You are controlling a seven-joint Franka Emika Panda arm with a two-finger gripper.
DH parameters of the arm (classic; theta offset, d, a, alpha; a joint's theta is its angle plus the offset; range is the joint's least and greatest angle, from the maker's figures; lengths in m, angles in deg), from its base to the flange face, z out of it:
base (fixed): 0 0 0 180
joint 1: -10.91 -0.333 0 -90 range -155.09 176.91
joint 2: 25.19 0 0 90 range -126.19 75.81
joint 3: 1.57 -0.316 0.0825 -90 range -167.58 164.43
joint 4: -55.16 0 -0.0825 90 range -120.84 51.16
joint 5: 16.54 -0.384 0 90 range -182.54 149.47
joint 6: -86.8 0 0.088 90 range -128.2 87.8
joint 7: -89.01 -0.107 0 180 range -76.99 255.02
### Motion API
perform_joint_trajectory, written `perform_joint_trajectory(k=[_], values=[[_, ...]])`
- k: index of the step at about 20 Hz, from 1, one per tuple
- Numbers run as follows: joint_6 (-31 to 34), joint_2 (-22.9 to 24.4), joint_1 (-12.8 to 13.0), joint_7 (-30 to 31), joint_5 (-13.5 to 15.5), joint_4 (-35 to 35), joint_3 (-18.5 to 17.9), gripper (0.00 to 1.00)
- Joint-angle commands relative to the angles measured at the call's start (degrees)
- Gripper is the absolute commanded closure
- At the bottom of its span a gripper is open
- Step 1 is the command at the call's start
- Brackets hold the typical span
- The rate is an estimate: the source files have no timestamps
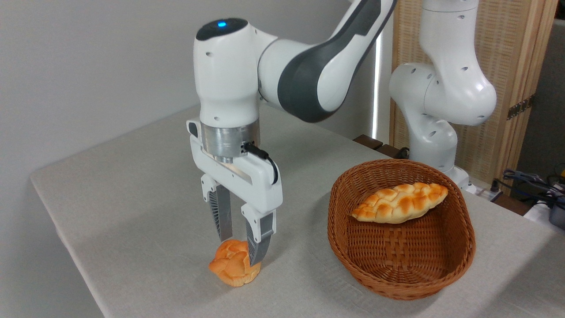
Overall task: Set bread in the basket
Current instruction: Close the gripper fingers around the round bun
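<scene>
While the gripper point(242, 251) is sitting low over the bun point(234, 263), its fingers point(259, 238) are straddling it: one pad is by the near right side, the other is reaching down behind the top. Whether they are gripping it yet is hard to tell, and the bun is resting on the cloth point(132, 212), tilted, well left of the basket point(399, 274). To do this well, the arm is needing a firm but gentle squeeze, since the lumpy top is giving uneven contact and could be letting the bun roll out. A straight vertical lift is looking best, high enough to be clearing the basket's tall rim before travelling right. A loaf point(399, 203) is leaning across the basket's far side, so the free near-front floor is looking like the better drop zone. Releasing low is looking safest against a bounce.
</scene>
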Motion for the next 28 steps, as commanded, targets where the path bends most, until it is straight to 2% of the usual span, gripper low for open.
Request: perform_joint_trajectory(k=[1,6,8,10,13,15,16,20,28], values=[[-3.19,-0.6,0.78,-0.82,0.65,-1.37,-0.19,0.0],[-3.19,-1.65,0.78,-0.91,0.65,-1.89,-0.1,0.0],[-3.01,-1.65,0.78,-0.91,0.65,-1.98,-0.1,0.07],[-3.01,-1.65,0.78,-0.82,0.65,-1.98,-0.1,0.28],[-2.93,-1.65,0.78,-0.82,0.65,-1.98,-0.1,0.71],[-2.84,-1.65,0.78,-0.82,0.65,-1.98,-0.18,0.8],[-2.75,-1.65,0.78,-0.82,0.65,-1.9,-0.27,0.88],[-2.66,-1.65,0.78,-0.91,0.65,-1.9,-0.27,0.98],[-2.4,-1.39,0.78,-0.91,0.65,-1.55,-0.36,1.0]])
